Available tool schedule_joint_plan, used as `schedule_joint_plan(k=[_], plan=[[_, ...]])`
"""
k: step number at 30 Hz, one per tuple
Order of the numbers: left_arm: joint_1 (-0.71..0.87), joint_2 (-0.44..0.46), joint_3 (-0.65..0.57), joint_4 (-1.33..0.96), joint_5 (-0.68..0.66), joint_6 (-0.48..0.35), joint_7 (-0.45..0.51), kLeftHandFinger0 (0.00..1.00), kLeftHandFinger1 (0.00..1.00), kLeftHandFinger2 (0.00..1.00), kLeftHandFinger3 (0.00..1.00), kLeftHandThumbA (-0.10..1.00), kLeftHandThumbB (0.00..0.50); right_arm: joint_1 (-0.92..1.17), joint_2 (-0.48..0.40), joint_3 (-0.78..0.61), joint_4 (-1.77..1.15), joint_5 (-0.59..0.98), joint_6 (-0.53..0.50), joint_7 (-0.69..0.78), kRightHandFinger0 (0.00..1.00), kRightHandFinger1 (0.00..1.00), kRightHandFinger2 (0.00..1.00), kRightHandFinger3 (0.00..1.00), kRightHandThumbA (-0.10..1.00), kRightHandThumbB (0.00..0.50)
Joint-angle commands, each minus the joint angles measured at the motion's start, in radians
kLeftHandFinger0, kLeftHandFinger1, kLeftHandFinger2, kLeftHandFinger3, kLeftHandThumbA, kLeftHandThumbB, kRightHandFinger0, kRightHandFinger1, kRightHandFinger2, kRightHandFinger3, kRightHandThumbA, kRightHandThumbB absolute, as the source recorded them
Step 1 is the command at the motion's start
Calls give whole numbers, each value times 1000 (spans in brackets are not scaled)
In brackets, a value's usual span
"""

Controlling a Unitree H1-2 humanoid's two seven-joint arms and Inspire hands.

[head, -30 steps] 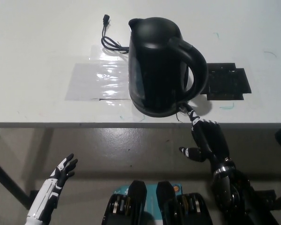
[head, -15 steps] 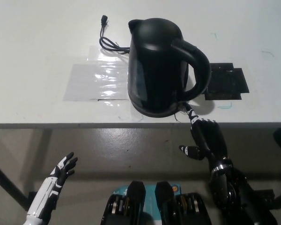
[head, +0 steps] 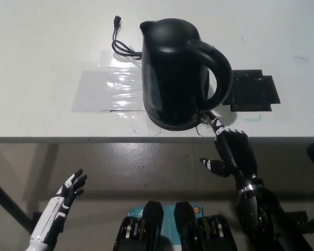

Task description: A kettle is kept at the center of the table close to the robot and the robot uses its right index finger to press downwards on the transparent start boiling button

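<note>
So the black kettle [head: 175, 73] sits mid-frame near the table's [head: 42, 47] front edge, handle pointing right, cord [head: 123, 44] trailing off to the upper left. It looks like rigid, smooth plastic and probably lightish, so a hard jab could tip or scoot it; press straight down on the switch at the handle's base. The black right hand [head: 230, 151] has one finger stretched out touching that spot, the rest curled, holding nothing. The white left hand [head: 70, 191] idles lower left, fingers spread.
</note>
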Motion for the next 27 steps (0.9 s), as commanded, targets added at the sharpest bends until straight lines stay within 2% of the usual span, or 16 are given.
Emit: schedule_joint_plan(k=[1, 2, 3, 5, 9, 10, 12, 16, 20, 22, 23, 25, 26, 27], plan=[[-6, 18, -4, -24, -6, -17, -21, 1000, 1000, 1000, 1000, 1000, 332, 36, -12, -15, -205, 18, -42, -10, 307, 431, 524, 1000, 1000, 293], [-7, 18, -5, -23, -6, -15, -21, 1000, 1000, 1000, 1000, 1000, 335, 49, -16, -16, -251, 26, -47, 7, 700, 809, 936, 1000, 1000, 293], [-7, 17, -5, -23, -5, -15, -21, 1000, 1000, 1000, 1000, 1000, 329, 66, -23, -13, -309, 34, -67, 15, 1000, 1000, 1000, 1000, 1000, 312], [-6, 18, -4, -22, -5, -16, -21, 1000, 1000, 1000, 1000, 1000, 325, 94, -29, -8, -412, 15, -111, -19, 1000, 1000, 1000, 1000, 1000, 303], [-2, 18, -4, -21, -11, -23, -23, 1000, 1000, 1000, 1000, 1000, 307, 127, -27, -10, -544, 7, -158, -44, 1000, 1000, 1000, 1000, 1000, 314], [-2, 18, -4, -20, -9, -20, -24, 1000, 1000, 1000, 1000, 1000, 318, 146, -25, -11, -610, 9, -150, -25, 1000, 1000, 1000, 1000, 1000, 342], [-3, 19, -4, -19, -5, -19, -22, 1000, 1000, 1000, 1000, 1000, 334, 173, -26, -12, -689, 17, -151, -3, 1000, 1000, 1000, 1000, 1000, 359], [-8, 17, -4, -18, -3, -22, -23, 1000, 1000, 1000, 1000, 1000, 328, 221, -31, -14, -786, 14, -160, 13, 1000, 1000, 1000, 1000, 1000, 386], [-5, 15, -3, -26, -4, -11, -25, 1000, 1000, 1000, 1000, 1000, 317, 310, -65, -21, -878, -10, -282, -62, 1000, 1000, 1000, 1000, 1000, 338], [-6, 14, -2, -25, -6, -13, -25, 1000, 1000, 1000, 1000, 1000, 320, 359, -81, -23, -905, 37, -349, -79, 1000, 1000, 1000, 1000, 1000, 331], [-6, 14, -1, -25, -7, -12, -25, 1000, 1000, 1000, 1000, 1000, 332, 381, -84, -23, -917, 58, -363, -77, 1000, 1000, 1000, 1000, 1000, 358], [-2, 14, -1, -26, -4, -11, -24, 1000, 1000, 1000, 1000, 1000, 346, 440, -94, -26, -935, 83, -379, -76, 1000, 1000, 1000, 1000, 1000, 367], [1, 14, -1, -24, -5, -15, -24, 1000, 1000, 1000, 1000, 1000, 345, 465, -113, -17, -928, 81, -385, -98, 1000, 1000, 1000, 1000, 1000, 343], [2, 14, -1, -23, -5, -17, -24, 1000, 1000, 1000, 1000, 1000, 342, 509, -144, -8, -904, 64, -385, -147, 1000, 1000, 1000, 1000, 1000, 298]])
